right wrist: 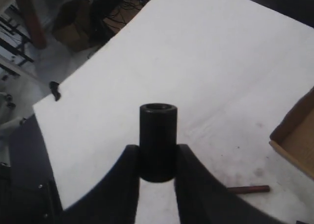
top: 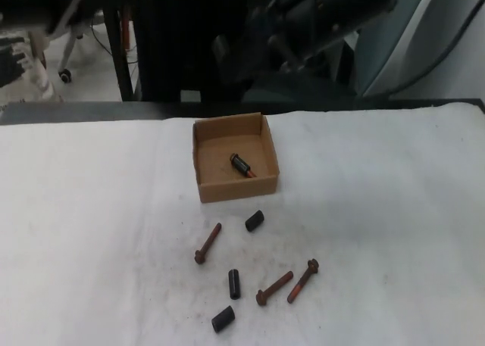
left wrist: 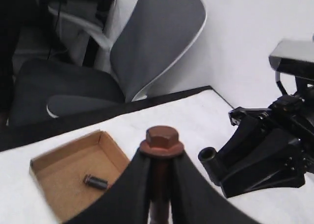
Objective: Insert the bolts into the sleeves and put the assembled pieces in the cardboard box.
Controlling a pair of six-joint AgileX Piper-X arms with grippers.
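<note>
Clamped upright between the two fingers of the left gripper (left wrist: pixel 160 159) is a rust-coloured bolt (left wrist: pixel 162 138), its hex head standing just above the fingertips. Well apart from it, the right gripper (left wrist: pixel 230 158) is closed on a black sleeve (left wrist: pixel 208 158), whose open end faces the bolt without touching it. From the right wrist view, that sleeve (right wrist: pixel 158 136) sits squeezed between the right gripper's (right wrist: pixel 158 154) fingers, bore upward.

Both grippers are above the bench (top: pixel 379 210), which is covered in white cloth. On it stands the cardboard box (top: pixel 236 187), open at the top, with one assembled piece (top: pixel 242 165) lying on its floor; the left wrist view shows that piece (left wrist: pixel 95 181) in the box (left wrist: pixel 115 153) too.

Nearer than the box, loose parts lie scattered on the cloth: three bolts (top: pixel 207 243) (top: pixel 273 287) (top: pixel 302 280) and three black sleeves (top: pixel 255 221) (top: pixel 235 283) (top: pixel 223 319), none touching. A grey office chair (left wrist: pixel 157 37) stands beyond the bench.
</note>
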